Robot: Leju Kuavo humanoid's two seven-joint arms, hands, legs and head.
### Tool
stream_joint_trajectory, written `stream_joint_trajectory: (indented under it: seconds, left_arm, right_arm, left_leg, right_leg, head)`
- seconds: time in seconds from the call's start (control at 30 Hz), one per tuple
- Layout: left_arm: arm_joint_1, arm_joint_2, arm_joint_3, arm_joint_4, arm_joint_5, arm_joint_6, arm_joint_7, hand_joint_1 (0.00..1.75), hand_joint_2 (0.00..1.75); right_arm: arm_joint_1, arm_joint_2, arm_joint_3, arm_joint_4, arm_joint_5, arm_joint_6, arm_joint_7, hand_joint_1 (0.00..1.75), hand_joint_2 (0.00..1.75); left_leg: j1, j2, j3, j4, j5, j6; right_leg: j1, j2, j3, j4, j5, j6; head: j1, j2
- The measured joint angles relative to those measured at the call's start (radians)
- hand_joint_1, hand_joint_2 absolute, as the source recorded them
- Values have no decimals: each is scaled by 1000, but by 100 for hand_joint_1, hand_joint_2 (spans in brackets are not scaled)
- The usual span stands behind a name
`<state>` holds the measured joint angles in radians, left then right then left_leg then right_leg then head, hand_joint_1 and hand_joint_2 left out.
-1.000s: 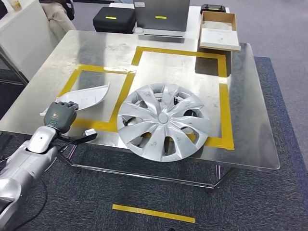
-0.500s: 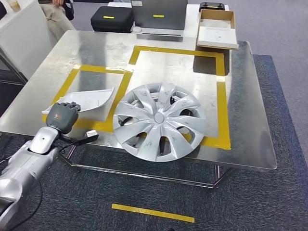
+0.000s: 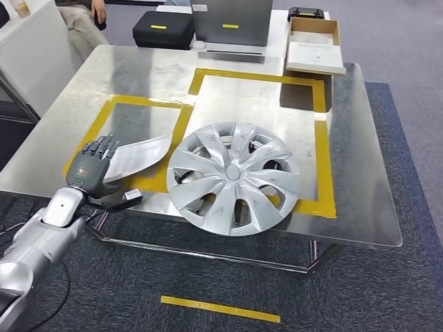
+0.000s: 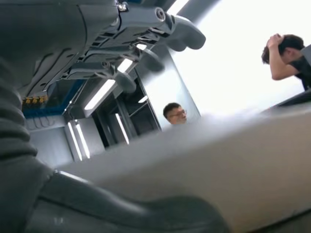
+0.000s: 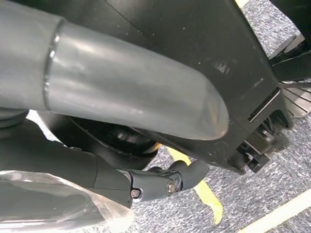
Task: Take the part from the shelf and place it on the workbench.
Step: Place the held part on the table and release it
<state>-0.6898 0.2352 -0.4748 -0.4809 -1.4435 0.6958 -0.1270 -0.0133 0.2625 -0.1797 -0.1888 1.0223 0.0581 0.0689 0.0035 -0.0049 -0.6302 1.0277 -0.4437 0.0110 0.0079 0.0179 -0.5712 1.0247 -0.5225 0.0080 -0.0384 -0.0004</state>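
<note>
The white curved part point(image 3: 140, 153) lies flat on the steel workbench point(image 3: 355, 173), inside the small yellow-taped square at the front left. My left hand point(image 3: 93, 168) hovers at the part's near end with its fingers point(image 3: 102, 146) stretched out and spread above it. In the left wrist view the fingers point(image 4: 146, 29) stand well off the pale part point(image 4: 220, 160), with the thumb point(image 4: 121, 211) on the other side, so nothing is gripped. A dark finger point(image 5: 165, 182) of my right hand hangs over the carpet; its grip is hidden.
A silver wheel cover point(image 3: 233, 176) fills the front of the large yellow-taped square, close to the right of the part. An open cardboard box point(image 3: 315, 45), a black case point(image 3: 163, 29) and a grey case point(image 3: 232, 24) stand at the far edge. Two people are beyond the table.
My left hand's fingers have uncurled and spread, letting go of the white part. The part has slid a little to the right, farther onto the table.
</note>
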Motion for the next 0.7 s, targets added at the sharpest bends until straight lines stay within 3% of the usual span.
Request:
stream_joint_trajectory:
  seconds: [0.07, 0.13, 0.2, 0.23, 0.33, 0.4, 0.5, 0.53, 0.6, 0.67, 0.7]
  left_arm:
    - [2, -2, 0, 0, 0, 2, 0, 0, 0]
    - [5, -3, 0, 0, 2, 3, -5, 0, 0]
    - [11, -6, 0, 0, 9, 3, -16, 0, 0]
    - [13, -8, 0, 0, 14, 3, -22, 0, 0]
    - [16, -12, 0, 0, 28, 2, -35, 0, 0]
    - [18, -13, 0, -2, 38, 3, -40, 0, 0]
    - [30, -18, 1, -19, 54, 4, -48, 0, 0]
    - [36, -19, 2, -33, 60, 4, -51, 0, 0]
    - [50, -24, 6, -68, 71, 4, -55, 0, 0]
    - [72, -34, 15, -114, 81, 4, -63, 0, 0]
    - [86, -42, 20, -140, 85, 4, -67, 0, 0]
  right_arm:
    - [-1, 0, 0, 0, 0, -2, -2, 0, 0]
    - [-5, 0, 2, 0, 0, -3, -7, 0, 0]
    - [-10, 0, 3, 0, 0, -4, -10, 0, 0]
    - [-11, 0, 5, 0, 1, -4, -11, 0, 0]
    - [-10, 0, 7, 0, 1, -4, -11, 0, 0]
    - [-9, 1, 8, 1, 1, -4, -11, 0, 0]
    - [-9, 3, 10, 1, 0, -4, -10, 0, 0]
    - [-10, 4, 10, 1, -1, -4, -9, 0, 0]
    - [-11, 5, 12, 2, -2, -6, -7, 0, 0]
    - [-12, 5, 13, 2, -3, -8, -7, 0, 0]
    - [-13, 5, 14, 2, -4, -8, -7, 0, 0]
  left_leg:
    - [6, 1, 5, -8, 3, 8]
    - [5, 2, 6, -8, 2, 12]
    - [5, 3, 7, -7, 2, 13]
    - [5, 3, 7, -7, 3, 13]
    - [4, 1, 6, 0, 3, 10]
    - [0, 0, -2, 5, 7, 2]
    - [0, 0, -9, 8, 11, -14]
    - [1, 1, -13, 21, -4, -19]
    - [4, 1, -39, 105, -74, -28]
    - [7, 1, -71, 232, -151, -35]
    - [7, 1, -74, 269, -169, -36]
  right_leg:
    - [1, -2, -28, 56, -36, 10]
    - [0, -3, -90, 184, -94, 16]
    - [0, -3, -133, 271, -114, 21]
    - [-1, -3, -129, 260, -96, 22]
    - [-3, -5, -43, 74, 3, 20]
    - [-3, -4, -11, 6, 23, 13]
    - [-3, -1, -12, 0, 31, -5]
    - [-5, -2, -13, -2, 36, -12]
    - [-8, -6, -19, -6, 46, -25]
    - [-7, -8, -31, -5, 55, -29]
    - [-7, -8, -38, -5, 61, -29]
  head:
    - [4, 0]
    - [7, 0]
    - [7, 0]
    - [7, 0]
    - [8, 0]
    - [6, 0]
    - [5, 0]
    - [4, 0]
    - [0, 0]
    - [-3, 0]
    - [-3, 0]
